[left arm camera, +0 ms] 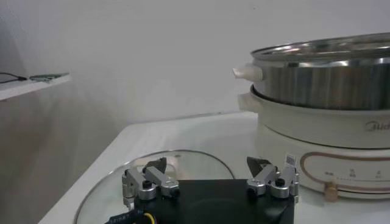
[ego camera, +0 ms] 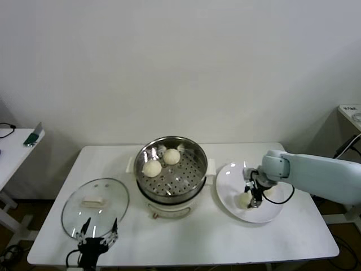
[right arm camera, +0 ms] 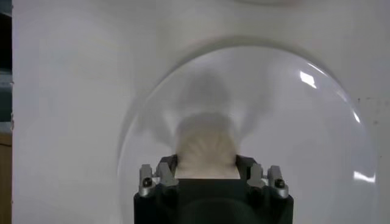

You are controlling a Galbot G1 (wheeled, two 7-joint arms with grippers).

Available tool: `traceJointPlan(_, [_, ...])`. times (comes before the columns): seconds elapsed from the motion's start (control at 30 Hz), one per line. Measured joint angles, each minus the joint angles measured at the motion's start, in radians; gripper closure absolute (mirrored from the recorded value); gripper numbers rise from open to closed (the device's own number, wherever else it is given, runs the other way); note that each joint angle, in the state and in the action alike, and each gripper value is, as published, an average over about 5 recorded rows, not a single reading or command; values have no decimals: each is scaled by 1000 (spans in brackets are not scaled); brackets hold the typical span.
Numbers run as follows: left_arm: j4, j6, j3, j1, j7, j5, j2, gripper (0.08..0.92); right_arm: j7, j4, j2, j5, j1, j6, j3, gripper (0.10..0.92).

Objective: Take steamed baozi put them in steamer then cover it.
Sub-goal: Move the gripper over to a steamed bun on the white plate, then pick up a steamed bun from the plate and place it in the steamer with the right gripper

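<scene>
White wall is filling the background behind a white table (ego camera: pixel 186 237), and the steamer (ego camera: pixel 172 169) is sitting near the table's middle, its shiny perforated basket resting on a white pot base (left arm camera: pixel 323 131). Two steamed baozi are lying inside the basket toward its far-left part: one bun (ego camera: pixel 151 168) nearer the left wall and another bun (ego camera: pixel 171 156) just beside it, farther back. To the robot's left of the steamer a clear glass lid (ego camera: pixel 95 206) with a white handle is lying flat on the table. To the robot's right a white plate (ego camera: pixel 225 180) is sitting just beside the steamer, and two more baozi are resting on it: one plate bun (ego camera: pixel 243 200) at the gripper and a second plate bun (ego camera: pixel 269 191) partly hidden behind the arm.

The right gripper (ego camera: pixel 252 199) is reaching down onto the plate, and in the right wrist view its fingers (right arm camera: pixel 164 176) are standing on either side of a cream bun (right arm camera: pixel 206 149), pressed against its flanks, so the gripper (right arm camera: pixel 206 173) is pinching that bun while it is sitting on the plate (right arm camera: pixel 317 122).

The left gripper (ego camera: pixel 97 231) is hanging at the near edge of the table over the near rim of the lid, its fingers spread wide apart with nothing between them; the left wrist view is showing this gripper (left arm camera: pixel 210 176) above the lid glass (left arm camera: pixel 183 161), with the steamer (left arm camera: pixel 329 76) off ahead
</scene>
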Motion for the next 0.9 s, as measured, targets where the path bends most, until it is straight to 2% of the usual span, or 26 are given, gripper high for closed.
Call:
traceJointPlan(0.27, [-3, -1, 1, 2, -1, 0, 1, 177, -95, -27, 26, -42, 121, 92, -29, 381])
traceJointPlan(0.53, [-4, 0, 5, 1, -1, 5, 1, 177, -227, -38, 110, -59, 360, 317, -25, 381])
traceJointPlan(0.9, [-8, -4, 3, 6, -1, 0, 5, 177, -284, 115, 305, -113, 527, 530, 24, 380])
